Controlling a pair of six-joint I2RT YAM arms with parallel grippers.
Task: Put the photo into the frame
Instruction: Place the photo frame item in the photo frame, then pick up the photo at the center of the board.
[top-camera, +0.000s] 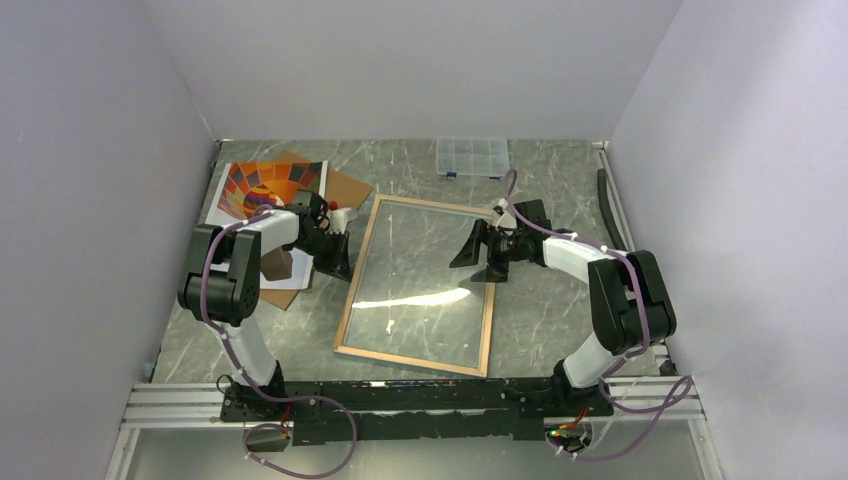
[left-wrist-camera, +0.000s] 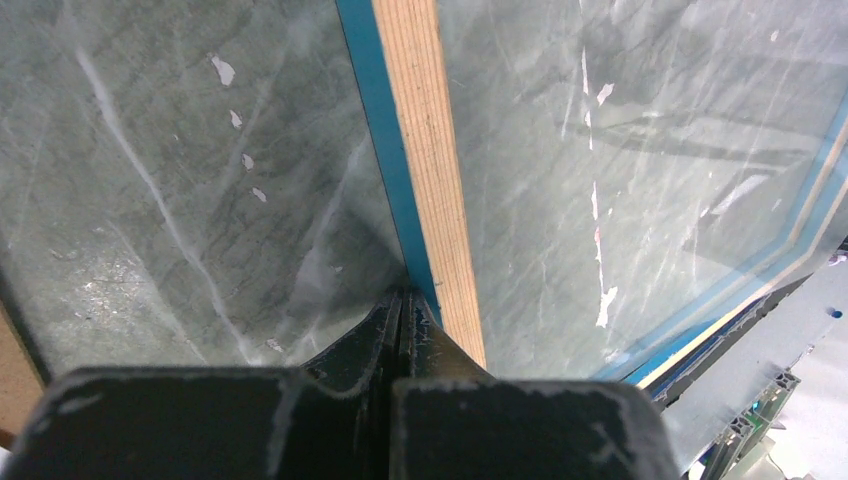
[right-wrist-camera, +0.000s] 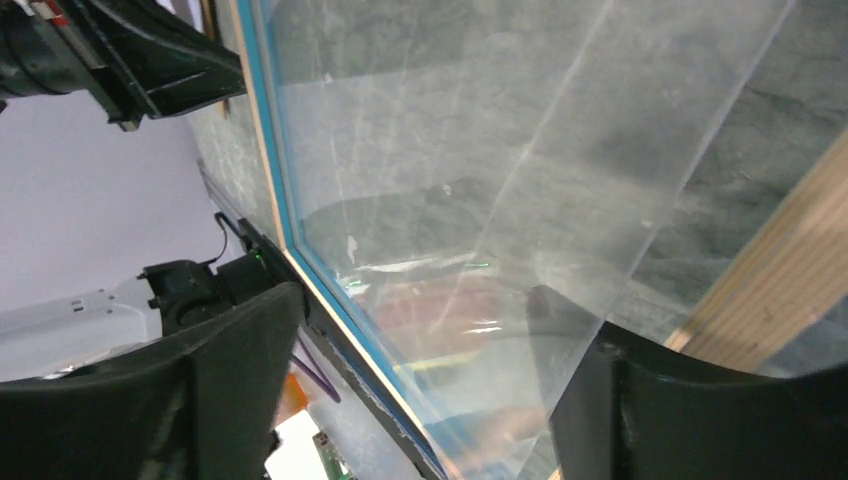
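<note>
The frame (top-camera: 415, 358) lies flat mid-table, tan rear side up, with its clear pane (top-camera: 420, 260) showing the marble through it. The photo (top-camera: 262, 185) lies picture up at the far left, partly under my left arm. My left gripper (top-camera: 338, 255) is shut, its tips (left-wrist-camera: 405, 295) against the blue outer edge of the frame's left rail (left-wrist-camera: 430, 150). My right gripper (top-camera: 478, 258) is open wide over the frame's right side. In the right wrist view it (right-wrist-camera: 420, 300) straddles the loose edge of the pane (right-wrist-camera: 450, 130), one finger (right-wrist-camera: 560, 320) seen through it, beside the tan rail (right-wrist-camera: 780, 290).
A brown backing board (top-camera: 345, 185) lies under the photo's right side. A small clear compartment box (top-camera: 472, 157) stands at the back wall. A black strip (top-camera: 603, 200) runs along the right wall. The arms' mounting rail (top-camera: 420, 395) borders the near edge.
</note>
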